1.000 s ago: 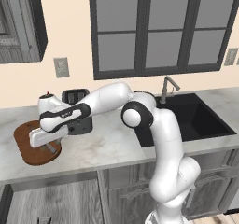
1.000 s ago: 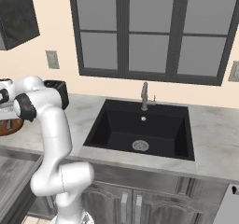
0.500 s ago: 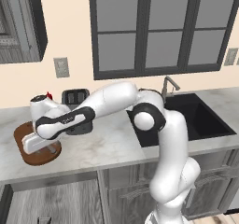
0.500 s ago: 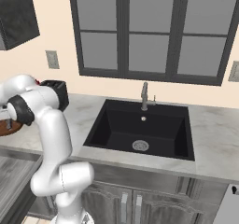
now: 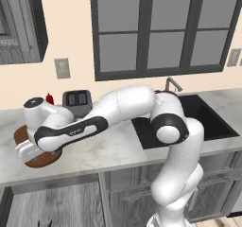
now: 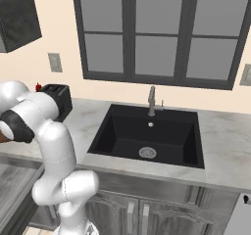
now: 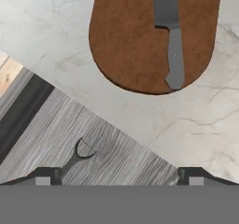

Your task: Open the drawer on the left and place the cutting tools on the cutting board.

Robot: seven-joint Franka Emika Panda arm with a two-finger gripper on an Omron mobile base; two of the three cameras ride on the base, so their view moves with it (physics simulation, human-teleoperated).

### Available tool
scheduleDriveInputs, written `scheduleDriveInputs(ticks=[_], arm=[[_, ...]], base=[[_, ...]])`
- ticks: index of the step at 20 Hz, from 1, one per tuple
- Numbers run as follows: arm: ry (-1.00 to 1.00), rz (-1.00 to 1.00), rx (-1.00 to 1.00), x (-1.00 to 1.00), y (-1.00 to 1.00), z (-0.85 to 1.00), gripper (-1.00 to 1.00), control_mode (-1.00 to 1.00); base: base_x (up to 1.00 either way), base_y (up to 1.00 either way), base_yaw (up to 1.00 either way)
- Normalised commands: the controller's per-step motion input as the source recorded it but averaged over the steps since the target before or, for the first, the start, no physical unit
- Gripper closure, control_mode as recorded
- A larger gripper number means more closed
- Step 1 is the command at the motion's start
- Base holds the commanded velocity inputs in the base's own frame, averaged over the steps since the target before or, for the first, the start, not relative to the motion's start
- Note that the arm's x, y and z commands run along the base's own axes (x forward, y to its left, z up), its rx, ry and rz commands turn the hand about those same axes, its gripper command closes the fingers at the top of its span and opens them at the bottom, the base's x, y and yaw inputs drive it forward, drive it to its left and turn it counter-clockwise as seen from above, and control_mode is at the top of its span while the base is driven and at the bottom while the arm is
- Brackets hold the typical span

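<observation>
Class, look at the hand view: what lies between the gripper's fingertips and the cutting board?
In the hand view, between the open gripper and the board lie grey wood-grain, then bare marble counter. A knife rests on the board.

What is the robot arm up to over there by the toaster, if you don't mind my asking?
It is putting cutting tools from the drawer onto the cutting board. A knife lies flat on the board, touched by nothing. The pincer hangs open above the counter's edge, holding nothing, with the open drawer below it. A small, thin, dark item lies in the drawer, too small to identify. The toaster stands behind the board.
</observation>
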Motion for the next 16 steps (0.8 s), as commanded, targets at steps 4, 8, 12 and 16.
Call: scheduleDriveInputs(ticks=[4, 8, 12, 16], arm=[[-0.03, -0.09, 0.02, -0.63, -0.24, 0.40, -1.00, -1.00], [0.00, -0.16, 0.07, -0.67, -0.51, 0.11, -1.00, -1.00], [0.00, -0.23, 0.11, -0.50, -0.79, 0.00, -1.00, -1.00], [0.00, -0.24, 0.17, -0.64, -0.80, 0.00, -1.00, -1.00]], base=[[0.00, 0.00, 0.00], [0.00, 0.00, 0.00], [0.00, 0.00, 0.00], [0.00, 0.00, 0.00]])
